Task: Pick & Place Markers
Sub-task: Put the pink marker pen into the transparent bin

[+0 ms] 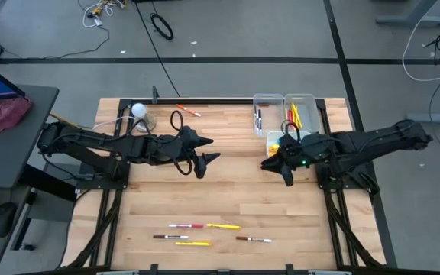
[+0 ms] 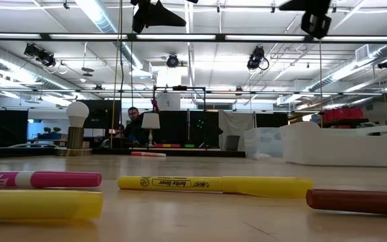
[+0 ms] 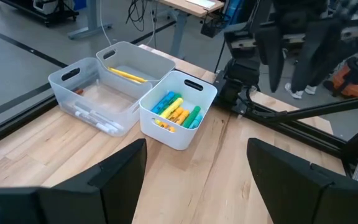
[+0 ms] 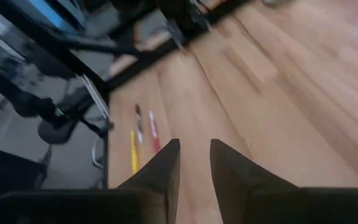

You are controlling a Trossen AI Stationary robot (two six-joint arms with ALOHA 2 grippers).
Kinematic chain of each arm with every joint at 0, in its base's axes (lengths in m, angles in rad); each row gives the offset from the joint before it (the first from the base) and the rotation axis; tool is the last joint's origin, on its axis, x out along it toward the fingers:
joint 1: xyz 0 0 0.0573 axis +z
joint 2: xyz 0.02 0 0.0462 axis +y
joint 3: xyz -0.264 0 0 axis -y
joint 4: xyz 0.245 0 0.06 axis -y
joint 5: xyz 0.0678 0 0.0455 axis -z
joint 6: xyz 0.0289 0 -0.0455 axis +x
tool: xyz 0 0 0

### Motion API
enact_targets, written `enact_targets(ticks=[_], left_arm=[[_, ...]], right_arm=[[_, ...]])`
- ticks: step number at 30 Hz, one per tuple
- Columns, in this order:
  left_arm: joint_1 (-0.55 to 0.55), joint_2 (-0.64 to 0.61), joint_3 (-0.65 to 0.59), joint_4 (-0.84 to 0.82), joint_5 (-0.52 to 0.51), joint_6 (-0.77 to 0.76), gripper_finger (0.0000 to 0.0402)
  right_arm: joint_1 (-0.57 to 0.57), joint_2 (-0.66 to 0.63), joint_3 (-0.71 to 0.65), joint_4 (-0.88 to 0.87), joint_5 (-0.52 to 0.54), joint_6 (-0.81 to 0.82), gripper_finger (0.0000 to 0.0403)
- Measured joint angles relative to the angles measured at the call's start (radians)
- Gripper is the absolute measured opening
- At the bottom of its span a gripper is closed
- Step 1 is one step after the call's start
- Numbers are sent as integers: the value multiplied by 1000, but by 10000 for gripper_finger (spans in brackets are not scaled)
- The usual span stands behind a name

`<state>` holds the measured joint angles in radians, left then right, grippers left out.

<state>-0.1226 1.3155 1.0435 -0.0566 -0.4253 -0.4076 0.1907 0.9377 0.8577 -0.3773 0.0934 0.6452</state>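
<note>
From above, the left gripper (image 1: 203, 158) hangs over the middle of the tabletop (image 1: 228, 198), fingers spread and empty; the right gripper (image 1: 275, 169) sits beside the clear bins (image 1: 285, 114), fingers nearly together around nothing. Loose markers (image 1: 205, 226) lie along the near edge, well apart from both.

At table height, a yellow marker (image 2: 213, 184), a pink one (image 2: 39, 179) and a brown one (image 2: 358, 200) rest flat close by.

The left wrist camera shows wide fingers (image 3: 117, 177) facing a bin of highlighters (image 3: 176, 111).

The right wrist camera shows narrow-gapped fingers (image 4: 166, 171) above bare wood, markers beyond them.
</note>
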Motion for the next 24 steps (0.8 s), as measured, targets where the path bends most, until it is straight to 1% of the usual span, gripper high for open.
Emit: enact_targets(ticks=[2,4,7,12,15,19,24], left_arm=[[0,0,0,0,0,0,282],[0,0,0,0,0,0,282],[0,0,0,0,0,0,282],[0,0,0,5,0,-1,282],[2,-1,0,70,0,-3,282],[3,-1,1,108,0,-4,282],[3,-1,1,111,0,-6,282]], right_arm=[[-2,14,0,58,-1,-23,86],[1,20,0,72,-1,-28,86],[29,25,0,55,0,10,86],[114,25,0,-17,1,46,86],[175,25,0,-88,42,92,86],[236,25,0,-174,107,158,87],[266,25,0,-226,155,187,87]])
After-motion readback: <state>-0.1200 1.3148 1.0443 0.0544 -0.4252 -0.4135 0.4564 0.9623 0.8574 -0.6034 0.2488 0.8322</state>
